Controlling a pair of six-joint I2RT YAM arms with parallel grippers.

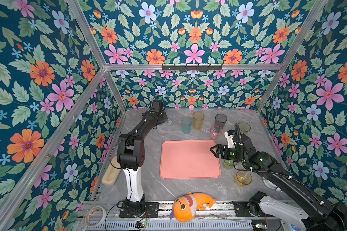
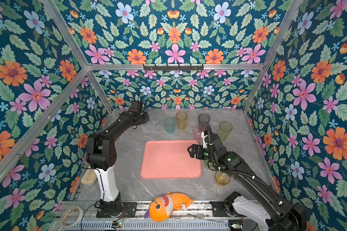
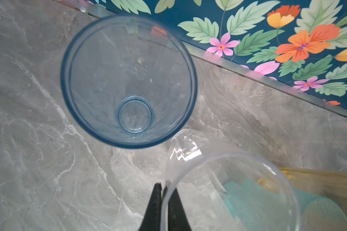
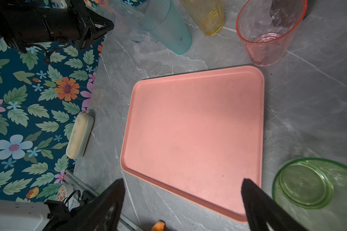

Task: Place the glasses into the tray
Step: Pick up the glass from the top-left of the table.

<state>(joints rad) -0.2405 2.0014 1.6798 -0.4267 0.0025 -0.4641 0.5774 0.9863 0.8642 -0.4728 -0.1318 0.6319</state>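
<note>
Left wrist view: the left tool [image 3: 165,188] was clenched on the rim of the clear tumbler [image 3: 198,160], probably for lifting. The right tool [image 4: 182,181] hung released above the tray [image 4: 192,124].

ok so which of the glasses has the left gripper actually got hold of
The clear tumbler: the left gripper is shut on its rim. The blue-grey tumbler right beside it stands free, with no fingers on it.

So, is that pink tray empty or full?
Empty. The tray shows only bare pink surface, nothing on it, in the top and right wrist views.
</note>
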